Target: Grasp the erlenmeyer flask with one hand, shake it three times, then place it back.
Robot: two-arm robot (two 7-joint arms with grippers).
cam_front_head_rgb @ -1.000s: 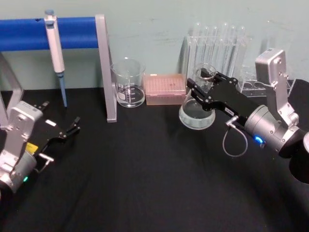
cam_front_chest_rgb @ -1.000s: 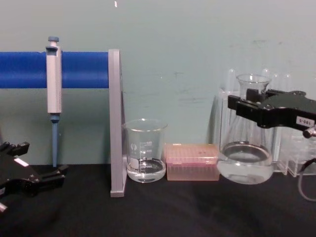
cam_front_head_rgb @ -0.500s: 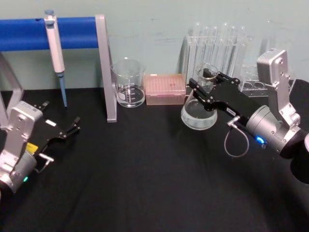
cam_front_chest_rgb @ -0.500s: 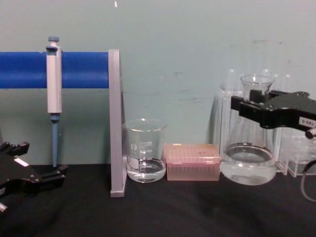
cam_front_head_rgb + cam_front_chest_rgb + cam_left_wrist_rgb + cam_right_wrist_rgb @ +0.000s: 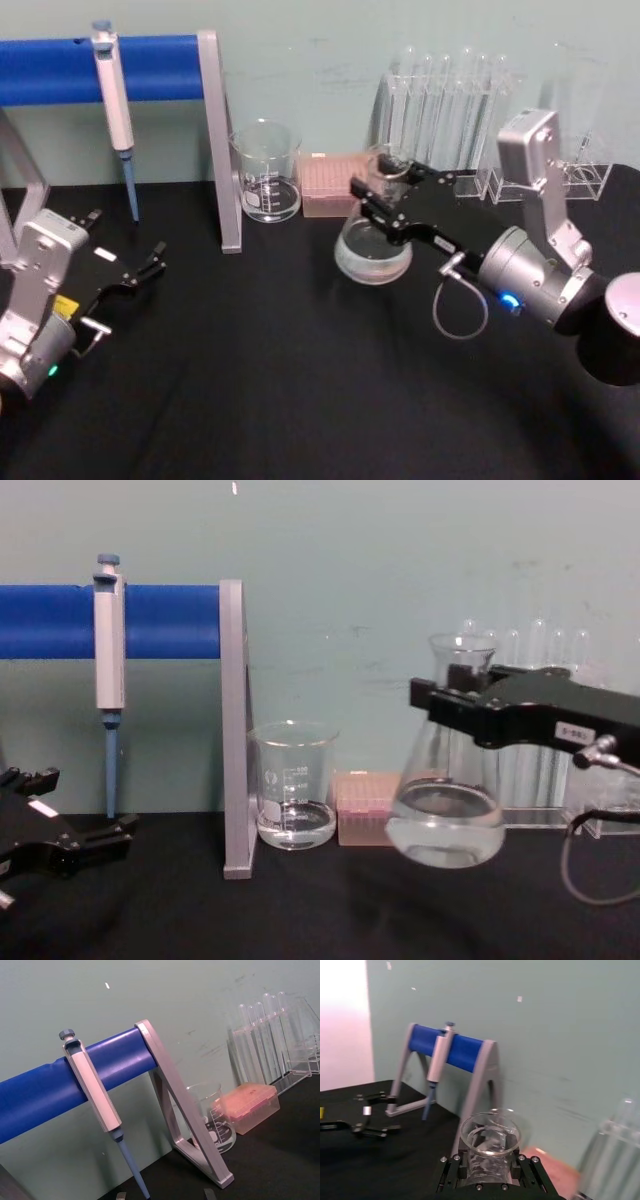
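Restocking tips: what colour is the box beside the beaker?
Pink; the box shows best in the left wrist view.

Erlenmeyer flask (image 5: 373, 250) clamped in the right gripper (image 5: 385, 182).

Clear glass cone with wide round base, narrow neck and flared rim, a shallow pool of clear liquid in the bottom. Gripped at the neck just under the rim, flat black jaws closed on either side. Tipped a little off upright in the chest view, rim leaning toward 1 o'clock. Placed just toward 3 o'clock of the tabletop's (image 5: 250, 380) middle in the head view; contact between base and tabletop not clear. Gripper boxy and black, small white label (image 5: 573, 732) on its side, reaching in from 4 o'clock.
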